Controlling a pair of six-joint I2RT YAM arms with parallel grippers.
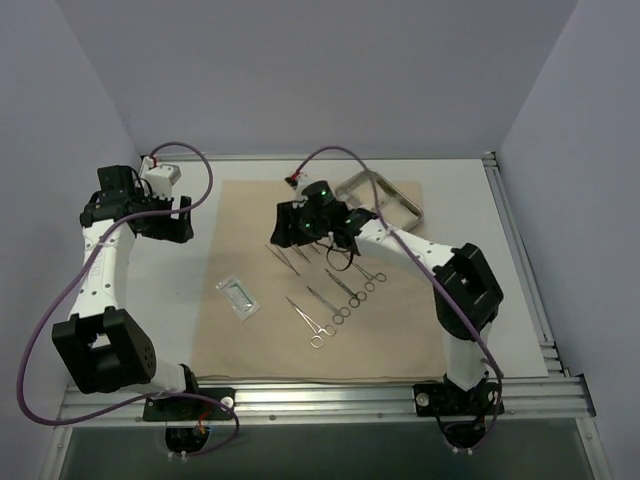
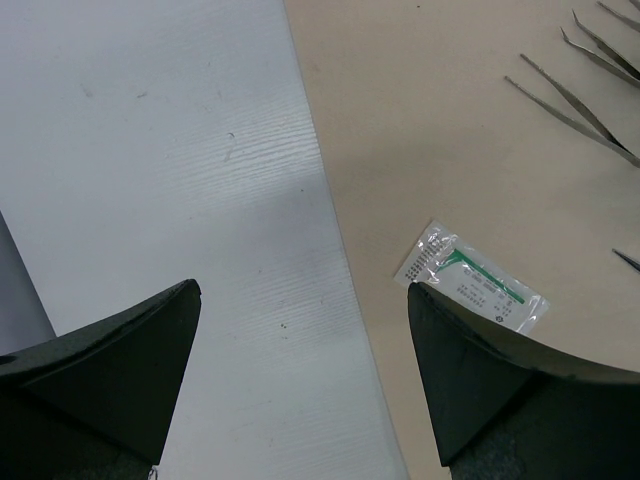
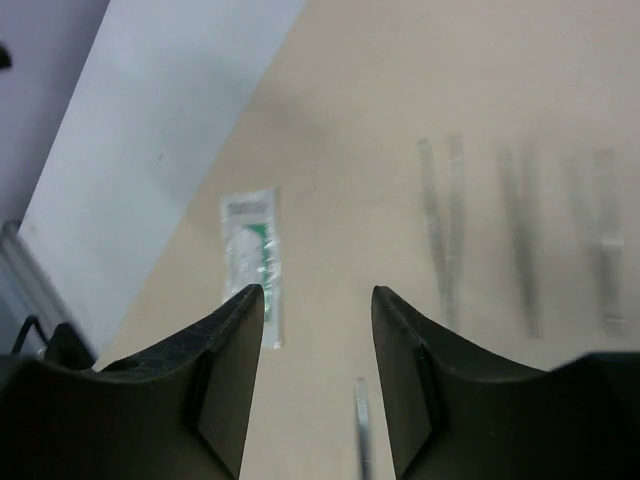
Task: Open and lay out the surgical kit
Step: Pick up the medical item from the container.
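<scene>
Tan cloth [image 1: 250,220] flat on the table [image 1: 490,280], steel tray [image 1: 380,190] at its far edge, tweezers [image 1: 283,257], clamps [image 1: 345,295] and a clear packet [image 1: 237,297] laid on it; left jaws wide open; right jaws open, holding nothing

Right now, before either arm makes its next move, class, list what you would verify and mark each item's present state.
1. Cloth wrap spread flat: ok.
2. Left end effector open and empty: ok.
3. Right end effector open, nothing between its fingers: ok.
4. Ring-handled clamps lying side by side on the cloth: ok.
5. Packet apart from the instruments: ok.
6. Steel tray emptied: cannot tell, the right arm partly hides it.
</scene>
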